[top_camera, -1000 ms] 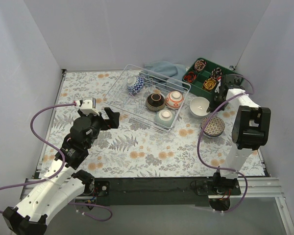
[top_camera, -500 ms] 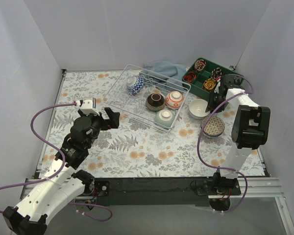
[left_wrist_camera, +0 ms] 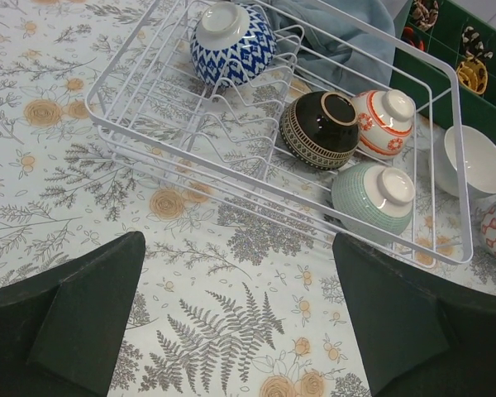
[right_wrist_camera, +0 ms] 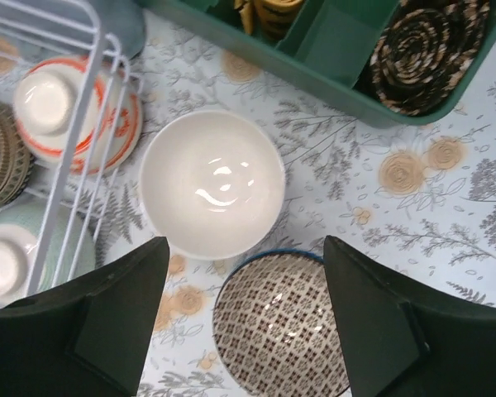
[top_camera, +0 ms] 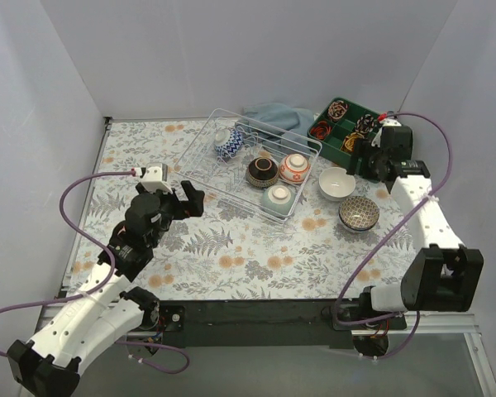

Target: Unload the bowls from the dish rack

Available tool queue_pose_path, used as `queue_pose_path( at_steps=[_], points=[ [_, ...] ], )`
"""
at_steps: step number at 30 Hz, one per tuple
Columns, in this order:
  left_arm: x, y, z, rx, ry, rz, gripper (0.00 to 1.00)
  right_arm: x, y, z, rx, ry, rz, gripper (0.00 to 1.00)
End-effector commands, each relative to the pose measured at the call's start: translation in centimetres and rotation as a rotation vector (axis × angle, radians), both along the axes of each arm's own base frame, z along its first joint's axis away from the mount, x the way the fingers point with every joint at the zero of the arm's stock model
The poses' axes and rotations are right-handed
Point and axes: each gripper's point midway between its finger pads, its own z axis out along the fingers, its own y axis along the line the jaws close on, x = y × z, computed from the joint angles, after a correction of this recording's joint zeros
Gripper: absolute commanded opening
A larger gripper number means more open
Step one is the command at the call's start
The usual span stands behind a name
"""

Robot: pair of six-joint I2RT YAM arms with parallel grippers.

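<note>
The white wire dish rack holds several upturned bowls: a blue-patterned one, a black one, a red-and-white one and a pale green one. Right of the rack, a white bowl and a dark patterned bowl stand upright on the table. My right gripper hangs open above these two, holding nothing. My left gripper is open over the table, short of the rack's near-left side.
A green compartment tray with coiled items sits at the back right, close behind the right gripper. A blue-grey cloth lies behind the rack. Grey walls close in the table on three sides.
My right gripper has opened and let go of the white bowl, then risen and drawn back toward the green tray as the arm stretched out. The left arm has barely moved.
</note>
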Motion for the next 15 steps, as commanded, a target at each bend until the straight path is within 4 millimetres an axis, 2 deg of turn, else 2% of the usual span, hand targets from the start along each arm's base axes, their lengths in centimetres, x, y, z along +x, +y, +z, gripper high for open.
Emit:
queue_pose_path(
  at_steps=[1,2,3,4,5,6,7,8,9,10,11,12,15],
  points=[
    [0.3,0.3,-1.4,0.036,0.028,0.012,0.98,-2.4,3.0,0.2,0.006,-0.100,0.035,0.86],
    [0.5,0.2,-1.5,0.039,0.029,0.013,0.98,-2.6,4.7,0.6,0.018,-0.141,0.076,0.88],
    [0.5,0.3,-1.7,0.046,0.037,0.017,0.98,-3.1,5.5,0.4,0.032,-0.162,0.093,0.88],
    [0.7,0.3,-2.0,0.052,0.045,0.023,0.98,-3.9,6.0,1.5,0.037,-0.216,0.102,0.90],
    [0.8,0.3,-2.3,0.061,0.052,0.024,0.98,-4.6,7.2,0.6,0.045,-0.237,0.136,0.90],
    [1.0,0.3,-2.4,0.068,0.058,0.027,0.98,-5.0,7.7,0.8,0.053,-0.267,0.153,0.91],
    [1.2,0.3,-2.5,0.079,0.062,0.027,0.98,-5.6,8.1,1.9,0.068,-0.317,0.170,0.91],
    [1.5,0.2,-3.2,0.100,0.086,0.026,0.98,-6.2,8.9,1.3,0.082,-0.332,0.196,0.92],
    [1.8,0.0,-2.8,0.115,0.085,0.022,0.98,-6.8,9.3,2.1,0.095,-0.370,0.214,0.93],
    [2.0,0.0,-2.8,0.126,0.090,0.021,0.98,-7.4,10.0,2.1,0.107,-0.380,0.246,0.93],
    [2.4,-0.3,-3.6,0.154,0.127,0.018,0.98,-7.9,10.2,1.5,0.110,-0.377,0.258,0.93],
    [3.0,-0.5,-2.7,0.165,0.117,0.015,0.98,-8.4,10.3,2.0,0.118,-0.409,0.267,0.93],
    [4.4,-0.9,-3.9,0.231,0.180,0.020,0.98,-9.8,11.3,1.7,0.153,-0.442,0.317,0.93]
  ],
)
